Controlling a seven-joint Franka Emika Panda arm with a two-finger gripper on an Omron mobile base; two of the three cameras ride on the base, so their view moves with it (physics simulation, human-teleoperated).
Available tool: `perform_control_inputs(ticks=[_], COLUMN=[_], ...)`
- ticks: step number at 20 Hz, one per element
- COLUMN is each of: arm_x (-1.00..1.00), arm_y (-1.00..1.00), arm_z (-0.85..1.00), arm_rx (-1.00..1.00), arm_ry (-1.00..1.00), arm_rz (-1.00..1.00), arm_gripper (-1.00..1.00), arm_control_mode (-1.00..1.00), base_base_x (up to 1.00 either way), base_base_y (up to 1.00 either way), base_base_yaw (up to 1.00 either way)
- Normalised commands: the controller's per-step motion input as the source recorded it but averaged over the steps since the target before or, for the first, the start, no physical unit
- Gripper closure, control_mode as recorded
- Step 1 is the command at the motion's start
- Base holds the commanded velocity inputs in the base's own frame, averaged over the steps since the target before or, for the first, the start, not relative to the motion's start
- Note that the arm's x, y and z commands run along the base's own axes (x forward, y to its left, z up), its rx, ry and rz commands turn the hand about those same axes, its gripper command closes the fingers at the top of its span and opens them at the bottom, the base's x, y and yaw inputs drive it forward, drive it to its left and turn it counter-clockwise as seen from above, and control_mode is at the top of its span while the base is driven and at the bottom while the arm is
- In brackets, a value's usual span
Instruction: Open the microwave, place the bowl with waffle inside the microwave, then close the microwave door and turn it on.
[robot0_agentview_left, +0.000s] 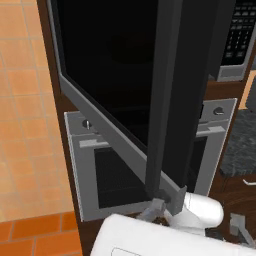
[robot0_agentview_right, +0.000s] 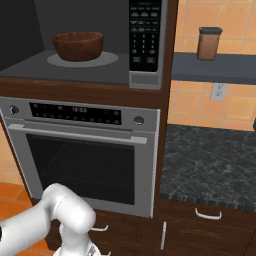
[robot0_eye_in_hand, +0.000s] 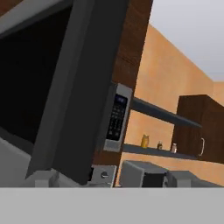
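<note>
The gripper (robot0_agentview_left: 168, 200) sits at the lower outer corner of the microwave door (robot0_agentview_left: 115, 65), with its two grey fingers (robot0_agentview_left: 157, 205) spread apart rather than pinched on anything. Whether either finger actually touches the door's edge cannot be told. The door stands swung wide open, its dark glass panel and grey frame angled out from the microwave (robot0_agentview_right: 145, 79) and covering much of the left base view. Inside the microwave the bowl (robot0_agentview_right: 78, 46) rests upright on the round grey turntable (robot0_agentview_right: 82, 60), roughly at its middle and well apart from the gripper. What lies in the bowl cannot be seen from this angle. The keypad (robot0_agentview_right: 145, 35) runs down the right side of the microwave's front. Directly below the microwave is the steel oven (robot0_agentview_right: 80, 160), its door closed, with a knob at each end of its control strip. To the right of the microwave a brown jar (robot0_agentview_right: 208, 43) with a dark lid stands on a grey shelf (robot0_agentview_right: 215, 67). Below that shelf, lower than the microwave, lies a dark stone counter (robot0_agentview_right: 210, 160).
</note>
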Motion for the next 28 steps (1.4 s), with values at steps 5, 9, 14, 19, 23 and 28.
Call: perform_control_inputs(ticks=[5,9,14,19,23,28], arm_x=[-0.29,-0.4,0.16,0.53,0.21,0.27], arm_y=[0.47,0.74,0.36,0.09,-0.12,-0.35], arm_z=[0.05,0.13,0.1,0.36,0.27,0.27], arm_rx=[0.18,0.14,0.03,0.01,0.19,0.27], arm_ry=[0.0,0.0,0.1,0.29,0.19,0.22], arm_rz=[-0.23,-0.23,-0.01,0.0,0.0,-0.01], arm_gripper=[-1.0,-1.0,-1.0,-1.0,-1.0,-1.0], arm_control_mode=[-1.0,-1.0,-1.0,-1.0,-1.0,-1.0], base_base_x=[0.0,0.0,0.0,0.0,0.0,0.0], base_base_y=[0.0,0.0,0.0,0.0,0.0,0.0], base_base_yaw=[0.0,0.0,0.0,0.0,0.0,0.0])
